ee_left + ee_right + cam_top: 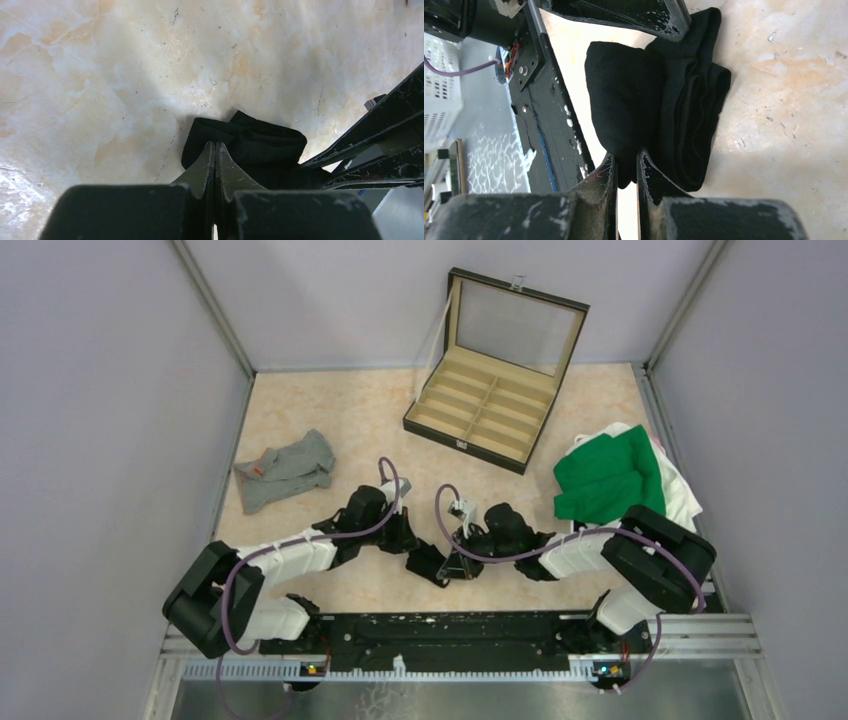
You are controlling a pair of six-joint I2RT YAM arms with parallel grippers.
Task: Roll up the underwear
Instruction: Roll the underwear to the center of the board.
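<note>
We had the right gripper (624, 159) clamped on a fold of the black underwear (659, 95), with dark fabric pinched in the narrow slit between its fingers. The left gripper (215, 146) was closed tight, jaws pressed flat together, tips right at the near edge of that same garment. Whether they had caught any cloth, we could not tell. The black piece lay bunched and folded over on the marbled table (330, 410), near the front edge, between the two wrists. Off to the left, well apart, the grey underwear (285, 470) lay crumpled, its orange label (262, 472) showing. At the back stood the compartmented case (440, 437), lid up. On the right a green cloth (605, 480) sat on top of a white cloth (685, 495).
</note>
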